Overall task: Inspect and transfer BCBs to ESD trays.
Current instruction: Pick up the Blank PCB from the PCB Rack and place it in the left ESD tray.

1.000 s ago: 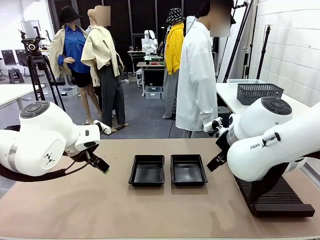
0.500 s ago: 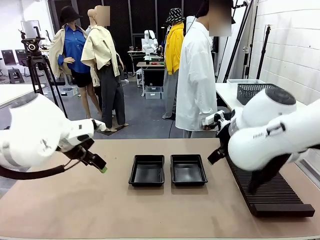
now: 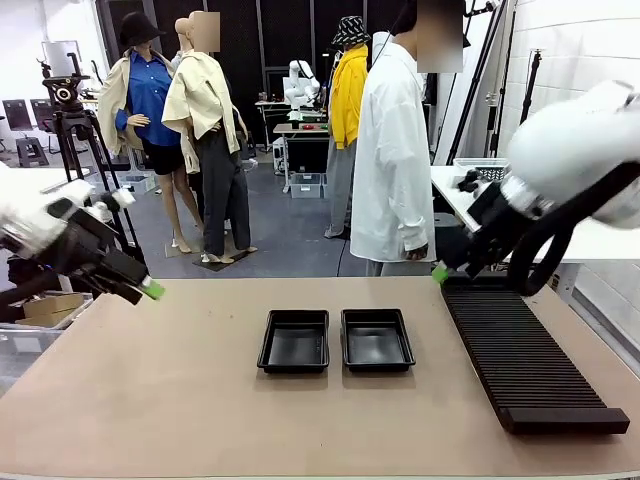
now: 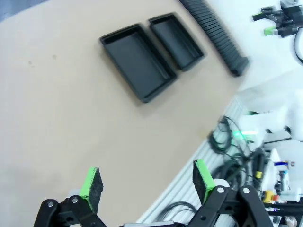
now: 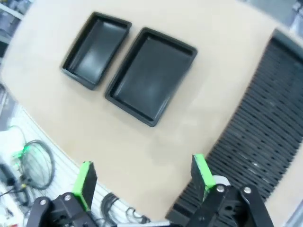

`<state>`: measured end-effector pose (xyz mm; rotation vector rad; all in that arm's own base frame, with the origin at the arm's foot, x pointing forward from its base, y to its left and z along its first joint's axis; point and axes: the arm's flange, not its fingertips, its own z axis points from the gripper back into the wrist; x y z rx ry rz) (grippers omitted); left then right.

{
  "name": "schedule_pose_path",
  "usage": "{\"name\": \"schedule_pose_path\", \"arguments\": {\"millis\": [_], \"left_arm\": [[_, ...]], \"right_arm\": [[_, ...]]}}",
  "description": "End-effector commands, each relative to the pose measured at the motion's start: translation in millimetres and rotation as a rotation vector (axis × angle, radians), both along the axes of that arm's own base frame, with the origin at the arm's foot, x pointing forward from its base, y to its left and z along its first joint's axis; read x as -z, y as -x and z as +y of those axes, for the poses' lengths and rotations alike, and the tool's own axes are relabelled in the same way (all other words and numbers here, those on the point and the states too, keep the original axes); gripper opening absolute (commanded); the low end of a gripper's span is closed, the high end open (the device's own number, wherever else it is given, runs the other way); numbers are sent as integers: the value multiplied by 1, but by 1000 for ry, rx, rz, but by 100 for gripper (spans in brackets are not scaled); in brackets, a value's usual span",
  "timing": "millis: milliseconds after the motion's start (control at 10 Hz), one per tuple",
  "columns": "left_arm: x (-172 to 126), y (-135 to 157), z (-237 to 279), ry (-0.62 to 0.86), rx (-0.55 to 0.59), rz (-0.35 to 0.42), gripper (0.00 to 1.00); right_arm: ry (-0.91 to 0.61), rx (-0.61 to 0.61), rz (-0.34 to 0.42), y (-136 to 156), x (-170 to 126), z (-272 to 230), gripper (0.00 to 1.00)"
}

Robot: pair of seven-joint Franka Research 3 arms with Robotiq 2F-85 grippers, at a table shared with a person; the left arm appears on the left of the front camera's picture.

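table (image 3: 200, 410): tan top, bare along the near edge.
rack (image 3: 520, 350): long black ribbed strip on the robot's right side of the table, running from the near edge towards the far edge; slots look unfilled.
left tray (image 3: 295, 345): mid-table, long side running near to far, just beside its twin with a narrow gap between.
right tray (image 3: 377, 345): same shape, same heading, parallel to the rack but well apart from it.
tray look: shallow, glossy black, flared rims, bare floors with nothing in them.
why placed so: probably centred so both arms and the person can reach them.
left claw (image 4: 147, 182): green pads spread wide with nothing between; in the front view it hangs off the table's left edge, well apart from the trays.
right claw (image 5: 143, 176): pads spread, nothing held; raised by the rack's far end.
why held so: probably keeps the middle free for the person.
person (image 3: 393, 170): white coat, standing at the far edge, behind the right tray.
progress: looks like the start, with no boards in the trays yet.
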<state>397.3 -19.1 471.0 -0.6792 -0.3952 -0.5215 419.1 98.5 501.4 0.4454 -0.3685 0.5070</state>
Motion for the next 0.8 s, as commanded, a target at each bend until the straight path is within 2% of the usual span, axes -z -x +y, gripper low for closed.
{"name": "schedule_pose_path", "arguments": {"millis": [0, 100, 400, 600, 700], "left_arm": [[7, -22, 33, 166, 36, 78, 100], [8, -22, 51, 247, 46, 103, 100], [21, -10, 121, 536, -44, 152, 100], [30, 0, 168, 679, -95, 167, 100], [38, -1, 188, 672, -134, 226, 100]], "right_arm": [[-131, 41, 88, -19, -2, -44, 100], [-249, 53, 105, -16, -6, -72, 100], [-538, 43, 93, 8, -12, -152, 100], [-711, 61, 85, 16, 1, -200, 100], [-792, 73, 72, 20, 11, -222, 100]]}}
